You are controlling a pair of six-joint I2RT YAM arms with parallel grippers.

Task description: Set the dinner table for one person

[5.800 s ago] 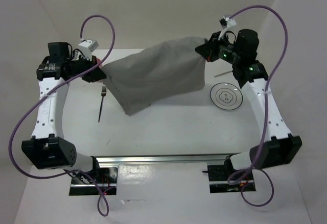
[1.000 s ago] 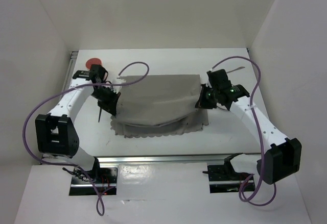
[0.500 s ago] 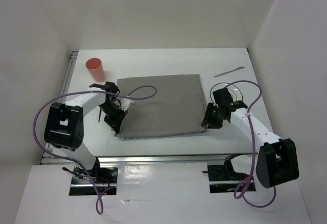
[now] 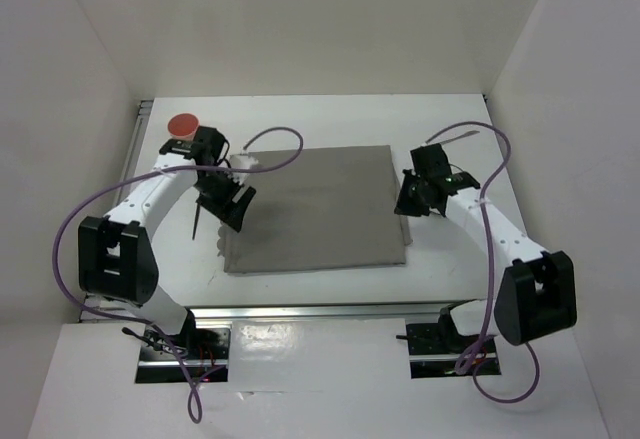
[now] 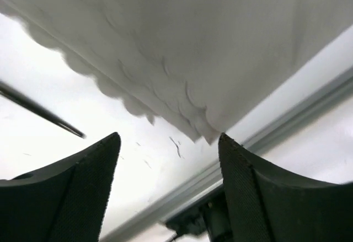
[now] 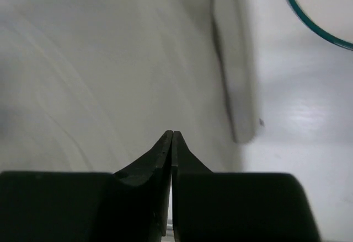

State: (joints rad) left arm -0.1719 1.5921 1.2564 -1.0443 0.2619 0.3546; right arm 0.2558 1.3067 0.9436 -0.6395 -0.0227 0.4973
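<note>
Since half a second ago, both arms have pulled away from the near corners of the mat, and the left one has let go of it.

The left end effector (image 5: 168, 140) now stands wide with nothing between its fingers, hanging over the mat's near left corner. The right end effector (image 6: 172, 134) is pinched shut, tip against tip, with no cloth visibly caught. It hovers above the mat's right side, farther from the arm bases than before.

The grey mat (image 4: 315, 209) lies spread in the middle of the white bench (image 4: 330, 119), which fills the view in front of the arm bases. The mat's scalloped left corner is rippled. Along the right edge a narrow strip looks doubled over.

A fork (image 4: 195, 221) lies just left of the mat, partly under the left arm. The rim of a plate (image 6: 309, 16) shows just right of the mat. A red cup (image 4: 183, 125) stands at the far left.

Risks, as a judgement: the doubled strip may stay folded, so a plate set there would sit tilted. The shut right tips could drag the mat askew if they dip. The left arm could knock the fork as it moves.
</note>
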